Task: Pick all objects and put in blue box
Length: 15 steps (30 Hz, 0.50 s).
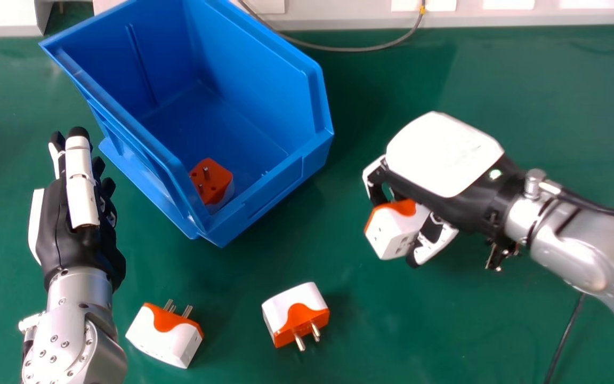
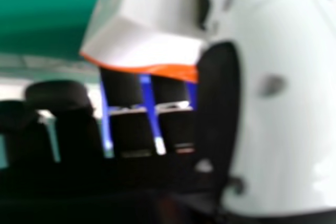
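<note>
Ok so the right hand [image 1: 445, 154] is over the green table [image 1: 525, 298], off to the right of the blue box [image 1: 264, 69] and well apart from it. Its fingers and thumb are clamped on a white and orange plug adapter [image 1: 392, 234], with the orange part facing away from the robot and a white face with slots toward it. The right hand view has that same adapter up against the thumb [image 2: 278, 103], fingers on the other side.

The left hand [image 1: 80, 213] is just left of the box, fingers pretty much straight and pointing away from the robot, nothing in its grip.

One more adapter [image 1: 212, 180] is inside the box, down in the near corner, orange side with the prongs facing up. Then there's two on the table in front of the box: the left one [image 1: 166, 333] has its prongs pointing away from the robot, and the right one [image 1: 296, 314] has its prongs pointing back toward it. Those two are apart, neither touching the box.

Other stuff: a thin grey cable [image 1: 360, 49] loops along the far edge, and a black cable [image 1: 565, 333] runs across the table near the right forearm.
</note>
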Tool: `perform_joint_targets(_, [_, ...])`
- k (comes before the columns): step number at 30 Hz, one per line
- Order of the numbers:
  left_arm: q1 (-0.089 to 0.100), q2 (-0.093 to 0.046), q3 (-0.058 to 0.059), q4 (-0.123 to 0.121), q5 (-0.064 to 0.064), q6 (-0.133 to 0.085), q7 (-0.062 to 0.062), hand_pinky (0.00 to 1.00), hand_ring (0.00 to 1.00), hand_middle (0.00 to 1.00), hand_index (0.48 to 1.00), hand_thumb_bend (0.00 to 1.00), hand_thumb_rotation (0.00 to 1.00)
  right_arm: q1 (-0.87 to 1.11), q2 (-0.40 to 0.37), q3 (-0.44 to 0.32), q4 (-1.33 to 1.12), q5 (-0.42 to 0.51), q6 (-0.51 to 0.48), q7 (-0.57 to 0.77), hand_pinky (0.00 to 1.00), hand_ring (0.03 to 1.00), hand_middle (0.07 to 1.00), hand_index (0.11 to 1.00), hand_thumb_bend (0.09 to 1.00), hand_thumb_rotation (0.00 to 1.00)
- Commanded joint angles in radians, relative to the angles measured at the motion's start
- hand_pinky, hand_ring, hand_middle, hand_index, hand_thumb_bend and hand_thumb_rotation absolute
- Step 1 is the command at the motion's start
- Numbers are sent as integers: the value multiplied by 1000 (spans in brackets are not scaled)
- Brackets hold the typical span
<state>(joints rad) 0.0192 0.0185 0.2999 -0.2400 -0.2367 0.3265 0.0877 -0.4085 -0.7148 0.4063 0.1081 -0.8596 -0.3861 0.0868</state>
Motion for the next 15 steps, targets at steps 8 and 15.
perform_joint_targets(8, [-18, 13, 3, 3, -1, -10, -4, 1000, 1000, 1000, 1000, 265, 971, 65, -9, -140, -232, 39, 18, 54, 26, 70, 138, 469, 487, 154])
perform_joint_targets(15, [-20, 13, 1, 10, 2, -17, -3, 1000, 1000, 1000, 1000, 266, 971, 36, 51, -166, -305, 92, 15, 85, 29, 73, 141, 469, 487, 155])
